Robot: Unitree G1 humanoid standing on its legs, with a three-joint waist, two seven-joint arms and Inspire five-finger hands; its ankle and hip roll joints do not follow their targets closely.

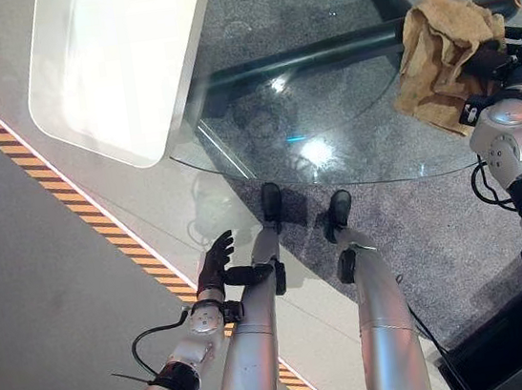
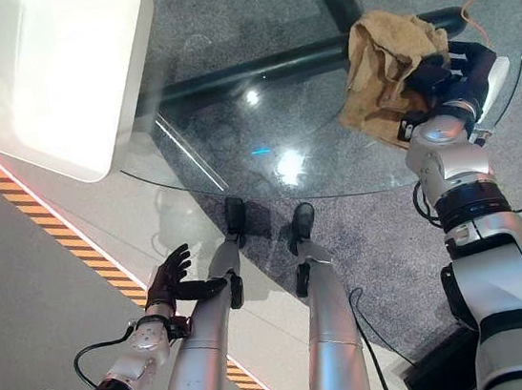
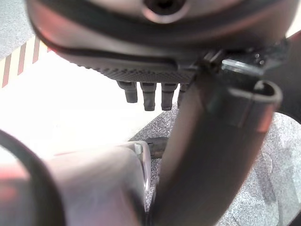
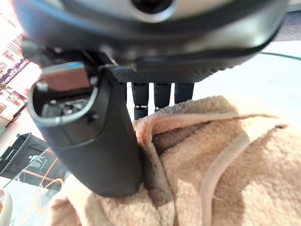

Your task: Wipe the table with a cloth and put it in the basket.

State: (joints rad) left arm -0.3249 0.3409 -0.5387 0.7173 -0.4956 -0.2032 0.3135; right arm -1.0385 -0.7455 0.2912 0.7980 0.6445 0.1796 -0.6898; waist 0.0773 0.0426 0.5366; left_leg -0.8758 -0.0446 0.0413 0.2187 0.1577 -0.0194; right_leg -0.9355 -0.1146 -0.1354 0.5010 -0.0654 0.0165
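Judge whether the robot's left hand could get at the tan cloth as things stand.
Probably not. The left hand hangs low beside the table's near edge, while the cloth lies across the glass table under the right hand.

No legible text, labels, numbers or signs found on any surface except a black bin, which bears a white litter-bin symbol with a label under it. The floor carries a black-and-yellow hazard stripe, a marking without lettering. A small white tag on the right hand bears print too small to read.
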